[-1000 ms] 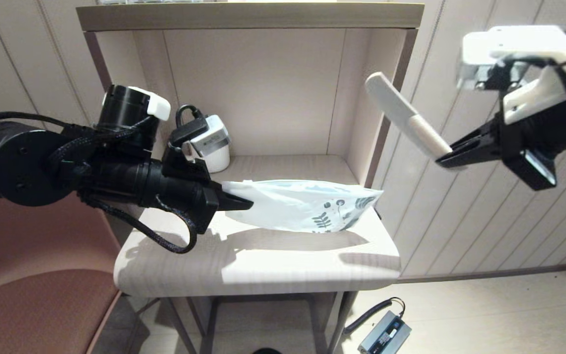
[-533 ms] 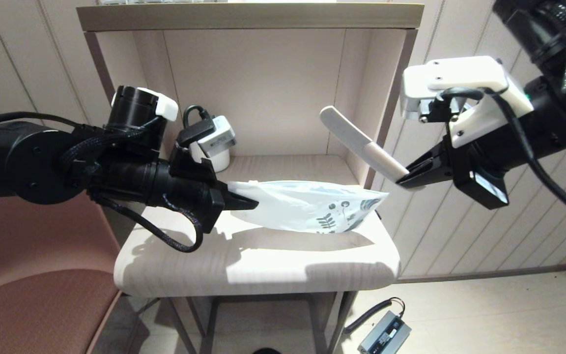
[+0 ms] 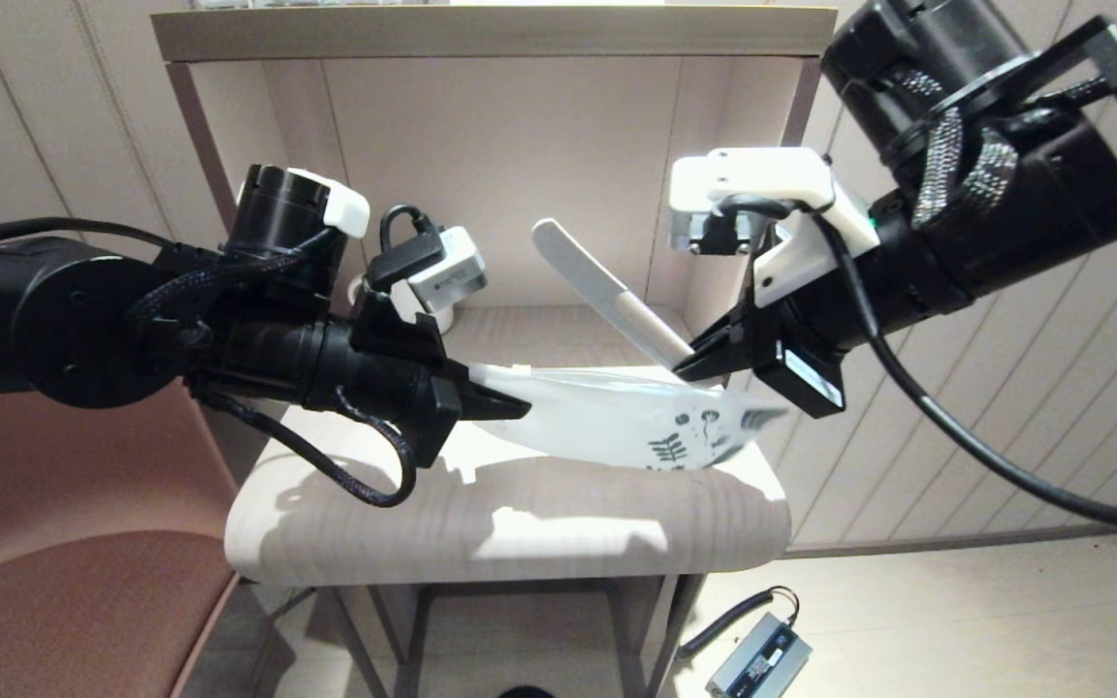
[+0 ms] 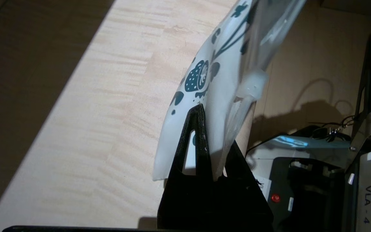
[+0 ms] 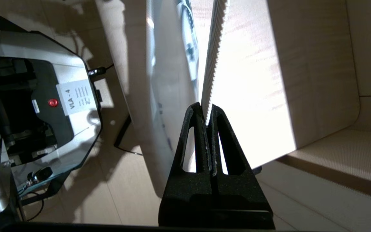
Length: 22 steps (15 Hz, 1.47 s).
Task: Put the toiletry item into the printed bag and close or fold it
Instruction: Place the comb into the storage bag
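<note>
Since the earlier frame, our right claw has swung in from beside the shelf unit to just above the pouch, carrying the comb with it, while our left claw has edged a little further over the counter with the printed bag.

At far left we see a reddish-brown padded seat. Next comes our left arm, black and wrapped in braided cable, its claw clamped on one end of the bag; the left wrist view shows the thin plastic pinched between the black fingers. Behind that claw a white mug stands at the back of the counter, mostly hidden by the wrist camera.

The bag hangs in the air just above the pale wood-grain counter, sagging at its middle, milky and glossy, with dark leaf and flower print at its free end. Above it the comb slants upward toward the alcove's back wall, slim, flat and matte white, fine teeth along one edge, apart from the bag.

Our right claw is closed on the comb's lower end, its fingers together around it. On the floor lies a small grey box with a black cord.
</note>
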Motion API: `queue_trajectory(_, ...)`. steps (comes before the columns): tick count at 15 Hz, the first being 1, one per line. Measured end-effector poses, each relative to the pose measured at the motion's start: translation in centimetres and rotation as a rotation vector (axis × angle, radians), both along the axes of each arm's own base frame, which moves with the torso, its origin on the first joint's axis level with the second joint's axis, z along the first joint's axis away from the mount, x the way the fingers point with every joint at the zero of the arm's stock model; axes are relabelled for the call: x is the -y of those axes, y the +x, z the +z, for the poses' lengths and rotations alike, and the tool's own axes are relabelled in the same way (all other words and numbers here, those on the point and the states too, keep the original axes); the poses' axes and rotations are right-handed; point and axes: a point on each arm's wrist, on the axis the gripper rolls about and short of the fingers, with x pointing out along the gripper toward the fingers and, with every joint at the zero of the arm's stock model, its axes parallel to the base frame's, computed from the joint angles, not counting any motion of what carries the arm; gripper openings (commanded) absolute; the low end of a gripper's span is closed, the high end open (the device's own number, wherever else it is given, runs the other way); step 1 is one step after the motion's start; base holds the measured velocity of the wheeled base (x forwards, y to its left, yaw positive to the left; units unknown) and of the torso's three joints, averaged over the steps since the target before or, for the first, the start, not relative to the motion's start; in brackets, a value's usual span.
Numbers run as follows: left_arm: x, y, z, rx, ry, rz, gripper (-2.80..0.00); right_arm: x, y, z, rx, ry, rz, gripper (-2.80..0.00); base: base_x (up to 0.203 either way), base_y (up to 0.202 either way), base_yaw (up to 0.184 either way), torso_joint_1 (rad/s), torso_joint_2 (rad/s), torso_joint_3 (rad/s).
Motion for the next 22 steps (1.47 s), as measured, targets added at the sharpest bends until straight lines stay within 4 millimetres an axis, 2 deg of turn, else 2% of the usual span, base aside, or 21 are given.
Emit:
queue_trajectory(5,0.0,0.0,0.0,0.000,0.001,0.001,-2.80,-1.2,1.4,-1.0,-0.001,0.011,0.000,-2.80,0.000,0.000,0.000,0.000,0.00,0.000)
queue_trajectory(8,0.1,0.1,-0.2,-0.004,0.003,0.001,-2.80,-1.3,1.6,-0.7,0.025,0.030,-0.003,-2.80,0.000,0.000,0.000,0.000,0.00,0.000)
queue_trajectory(13,0.2,0.2,-0.2,-0.005,0.004,-0.001,-2.80,-0.3,0.2,0.7,0.041,0.069,-0.020,-2.80,0.000,0.000,0.000,0.000,0.00,0.000)
queue_trajectory(22,0.3,0.3,-0.1,-0.002,0.000,-0.001,-2.80,-0.3,-1.1,-0.5,-0.010,0.036,0.002,-2.80,0.000,0.000,0.000,0.000,0.00,0.000)
